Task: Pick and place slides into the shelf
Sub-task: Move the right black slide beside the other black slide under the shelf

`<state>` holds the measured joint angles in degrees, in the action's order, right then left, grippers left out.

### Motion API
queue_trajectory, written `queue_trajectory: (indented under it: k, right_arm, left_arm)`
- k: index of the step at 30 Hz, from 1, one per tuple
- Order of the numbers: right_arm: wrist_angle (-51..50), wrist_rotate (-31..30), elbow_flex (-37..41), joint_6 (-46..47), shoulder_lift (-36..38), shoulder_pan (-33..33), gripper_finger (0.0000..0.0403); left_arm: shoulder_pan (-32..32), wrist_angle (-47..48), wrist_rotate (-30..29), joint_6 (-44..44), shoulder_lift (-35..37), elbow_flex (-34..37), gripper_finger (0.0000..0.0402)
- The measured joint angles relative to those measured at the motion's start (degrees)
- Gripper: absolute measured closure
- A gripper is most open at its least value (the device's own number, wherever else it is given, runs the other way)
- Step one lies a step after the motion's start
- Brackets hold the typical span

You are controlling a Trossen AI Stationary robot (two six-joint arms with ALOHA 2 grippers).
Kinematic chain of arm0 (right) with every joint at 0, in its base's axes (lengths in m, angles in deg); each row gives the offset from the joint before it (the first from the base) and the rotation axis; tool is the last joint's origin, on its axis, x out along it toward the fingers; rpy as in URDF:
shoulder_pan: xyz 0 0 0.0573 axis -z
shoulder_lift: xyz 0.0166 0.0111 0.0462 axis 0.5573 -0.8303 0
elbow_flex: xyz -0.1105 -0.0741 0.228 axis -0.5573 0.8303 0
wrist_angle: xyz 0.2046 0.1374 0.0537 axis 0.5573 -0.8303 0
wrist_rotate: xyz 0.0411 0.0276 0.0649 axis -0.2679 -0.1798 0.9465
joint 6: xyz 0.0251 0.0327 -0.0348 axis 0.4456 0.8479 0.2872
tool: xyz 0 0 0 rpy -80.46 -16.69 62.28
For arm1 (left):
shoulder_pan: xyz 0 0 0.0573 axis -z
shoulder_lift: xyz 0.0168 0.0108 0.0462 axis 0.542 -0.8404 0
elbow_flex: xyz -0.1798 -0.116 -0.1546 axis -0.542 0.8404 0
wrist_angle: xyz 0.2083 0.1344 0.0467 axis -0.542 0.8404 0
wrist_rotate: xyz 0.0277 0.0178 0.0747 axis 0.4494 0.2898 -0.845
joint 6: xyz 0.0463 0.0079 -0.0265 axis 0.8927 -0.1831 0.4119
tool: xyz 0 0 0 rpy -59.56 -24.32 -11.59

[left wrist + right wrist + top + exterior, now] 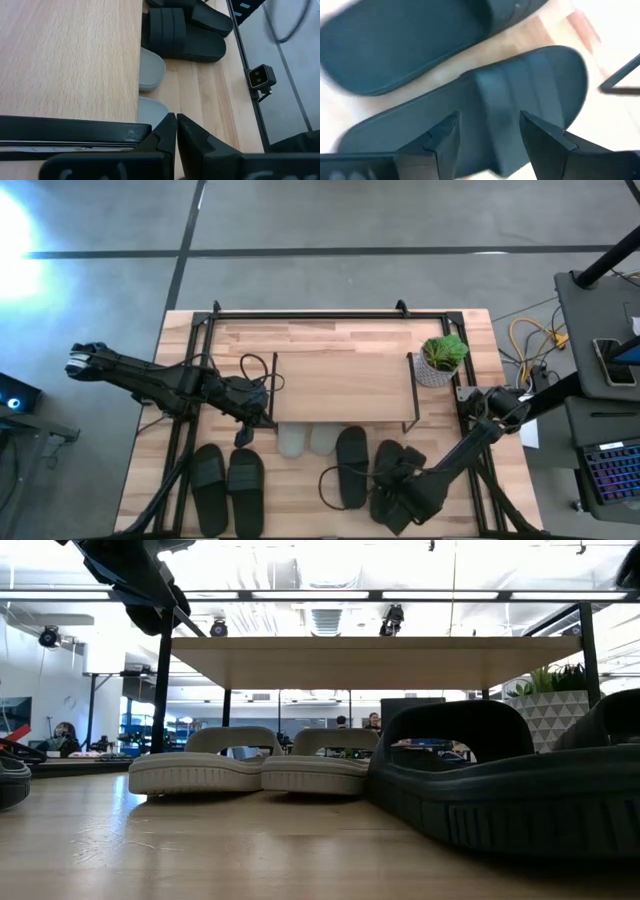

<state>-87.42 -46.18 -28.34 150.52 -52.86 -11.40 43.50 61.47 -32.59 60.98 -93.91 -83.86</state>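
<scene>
Right under right gripper point(487, 132) – fingers half open, nothing held – black rubber slide point(470, 107) is seen, lying longways across fingers.

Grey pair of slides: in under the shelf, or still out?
Partly in. The grey slides sit with heels poking out past the shelf board's front edge; the low view shows them beneath the board.

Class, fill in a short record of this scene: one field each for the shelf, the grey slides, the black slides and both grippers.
shelf: on the table, light-wood top
grey slides: pair side by side, partly under the shelf's front edge
black slides: pair at front left; two more at front right
left gripper: shut, empty, at the shelf's left front corner
right gripper: open, over a black slide
</scene>
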Motion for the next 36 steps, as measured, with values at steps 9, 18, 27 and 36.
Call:
queue_trajectory:
  k: [9,18,27,36]
  right_arm:
    - [-12.8,-1.9,-5.4,17.0,0.0,-0.9,0.0211]
    - [10.7,9.1,-5.7,46.1,0.0,-6.4,0.0239]
    - [18.3,11.6,-6.0,52.1,-5.2,-7.9,0.0385]
    - [31.4,14.1,-6.0,52.7,-12.3,-8.1,0.0394]
  left_arm:
    - [0.0,0.0,0.1,0.0,0.0,0.0,0.0402]
    - [0.3,-0.1,0.2,-0.1,0.2,0.0,0.0402]
    - [0.4,-0.1,0.2,0.0,0.2,0.0,0.0402]
    - [0.4,0.0,0.4,0.0,0.2,0.0,0.0402]
